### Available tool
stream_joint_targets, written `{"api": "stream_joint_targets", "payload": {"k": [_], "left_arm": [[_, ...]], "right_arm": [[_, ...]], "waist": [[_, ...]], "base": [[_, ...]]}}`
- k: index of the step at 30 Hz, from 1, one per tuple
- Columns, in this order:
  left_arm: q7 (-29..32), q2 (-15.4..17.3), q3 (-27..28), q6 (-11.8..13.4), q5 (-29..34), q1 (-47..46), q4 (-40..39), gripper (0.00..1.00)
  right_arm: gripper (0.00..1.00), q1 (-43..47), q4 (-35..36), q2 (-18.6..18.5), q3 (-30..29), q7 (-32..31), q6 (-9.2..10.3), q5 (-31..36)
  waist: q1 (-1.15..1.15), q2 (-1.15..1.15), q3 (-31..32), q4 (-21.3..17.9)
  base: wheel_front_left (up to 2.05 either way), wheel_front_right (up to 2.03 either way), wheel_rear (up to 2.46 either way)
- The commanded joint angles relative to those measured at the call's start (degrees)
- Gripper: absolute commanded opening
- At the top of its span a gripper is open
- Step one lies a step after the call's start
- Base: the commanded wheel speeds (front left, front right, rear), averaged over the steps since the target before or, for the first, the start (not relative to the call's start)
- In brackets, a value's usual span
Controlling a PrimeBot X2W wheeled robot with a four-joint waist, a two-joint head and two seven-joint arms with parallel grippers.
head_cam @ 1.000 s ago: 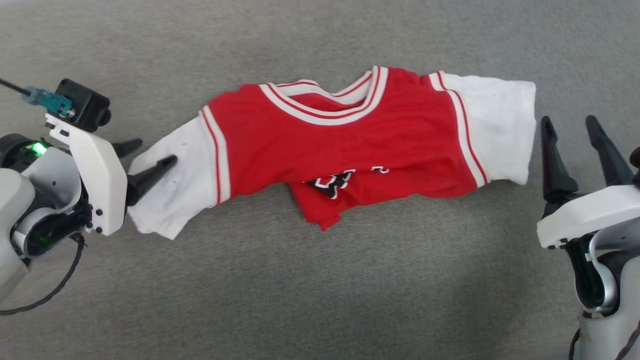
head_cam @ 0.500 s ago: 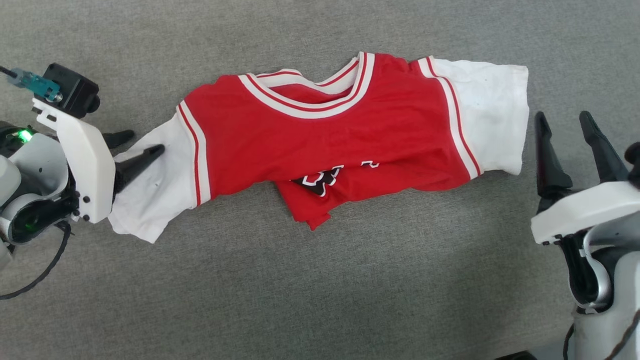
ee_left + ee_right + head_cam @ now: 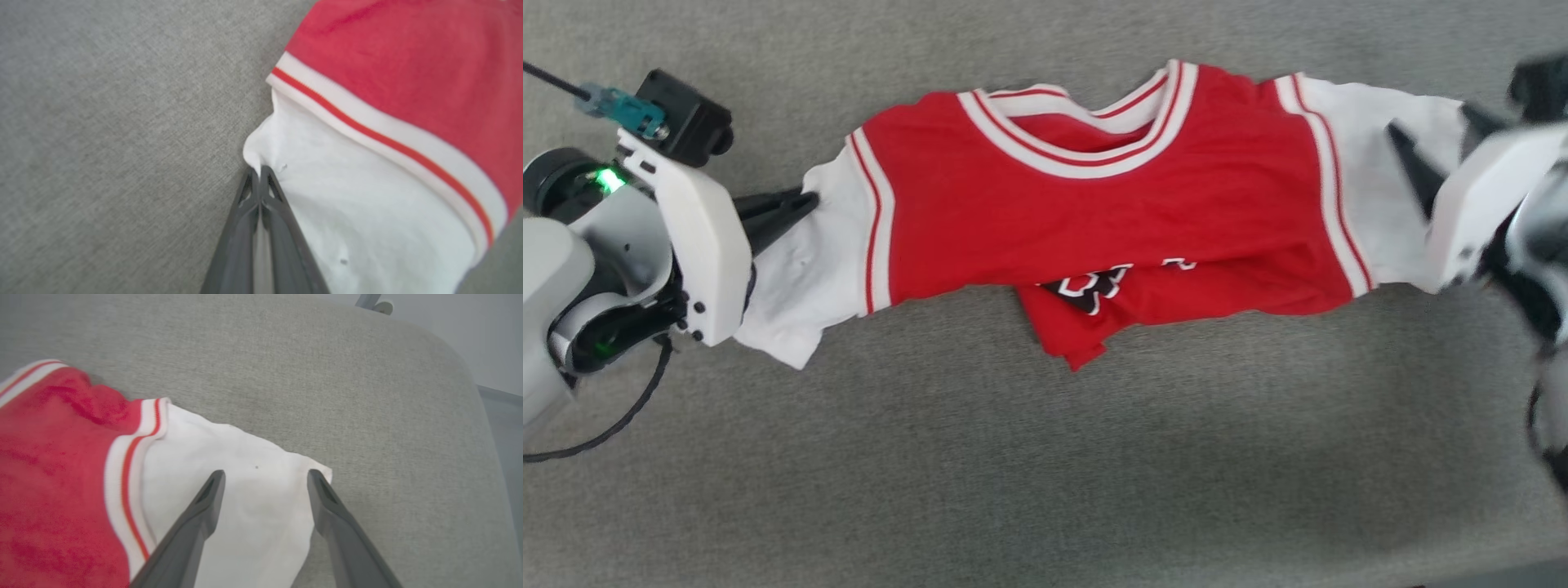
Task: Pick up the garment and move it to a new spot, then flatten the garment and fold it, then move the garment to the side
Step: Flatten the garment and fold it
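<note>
Two grippers at the garment, one per sleeve. The shirt lies on the grey upholstered surface, stretched left to right across the head view with the collar toward the top. It's rumpled, not flat: the lower part of the red body is folded under and a bunched red flap sticks out at bottom centre. Black white-outlined lettering peeks out at that fold, too little of it to read. The left gripper is closed, clamped on the upper outer edge of the left sleeve. In the left wrist view the fingers are pressed together, with a sliver of white cloth between them and a pucker at the tips. The right gripper is open, jaws spread wide, holding nothing. Its tips are over the white right sleeve, one mid-sleeve, the other by the outer corner. Can't tell whether they touch the cloth. The right gripper is motion-blurred in the head view. The right wrist view also shows the surface's rounded far edge and pale floor beyond it.
</note>
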State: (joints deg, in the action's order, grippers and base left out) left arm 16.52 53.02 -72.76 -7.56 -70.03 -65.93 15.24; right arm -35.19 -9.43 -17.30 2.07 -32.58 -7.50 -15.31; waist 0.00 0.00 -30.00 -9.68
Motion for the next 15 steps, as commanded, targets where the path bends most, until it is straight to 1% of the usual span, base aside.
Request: {"api": "stream_joint_targets", "payload": {"k": [1,4,8,9,12,15], "left_arm": [[0.2,-1.1,-1.1,0.2,1.2,0.6,0.0,0.0],[-0.1,-1.8,-1.2,0.2,2.2,0.4,-1.0,0.0],[-0.4,-3.0,-1.4,0.2,3.4,0.3,-1.8,0.0],[-0.4,-3.0,-1.4,0.2,3.4,0.3,-1.8,0.0],[-0.7,-3.5,-1.5,0.2,4.2,0.6,-2.1,0.0],[-0.7,-3.7,-1.5,0.2,4.7,0.3,-2.4,0.0]], "right_arm": [[1.0,-3.2,-1.5,-1.3,1.1,-2.4,0.01,-1.2],[1.0,-8.9,-5.4,-4.7,3.3,-7.8,0.01,-2.7],[1.0,-13.3,-10.1,-6.8,6.6,-14.1,0.01,-5.2],[1.0,-13.3,-10.1,-6.8,6.6,-14.1,0.01,-5.2],[1.0,-13.4,-11.7,-7.8,9.9,-18.6,0.0,-8.4],[1.0,-12.8,-11.7,-8.7,10.6,-19.9,-0.06,-9.7]], "waist": [[0.0,0.0,-1.3,1.4],[0.0,0.0,-2.4,2.8],[0.0,0.0,-3.2,4.4],[0.0,0.0,-3.2,4.4],[0.0,0.0,-3.2,5.3],[0.0,0.0,-3.4,5.5]], "base": [[0.0,0.0,0.0],[0.0,0.0,0.0],[0.0,0.0,0.0],[0.0,0.0,0.0],[0.0,0.0,0.0],[0.0,0.0,0.0]]}}
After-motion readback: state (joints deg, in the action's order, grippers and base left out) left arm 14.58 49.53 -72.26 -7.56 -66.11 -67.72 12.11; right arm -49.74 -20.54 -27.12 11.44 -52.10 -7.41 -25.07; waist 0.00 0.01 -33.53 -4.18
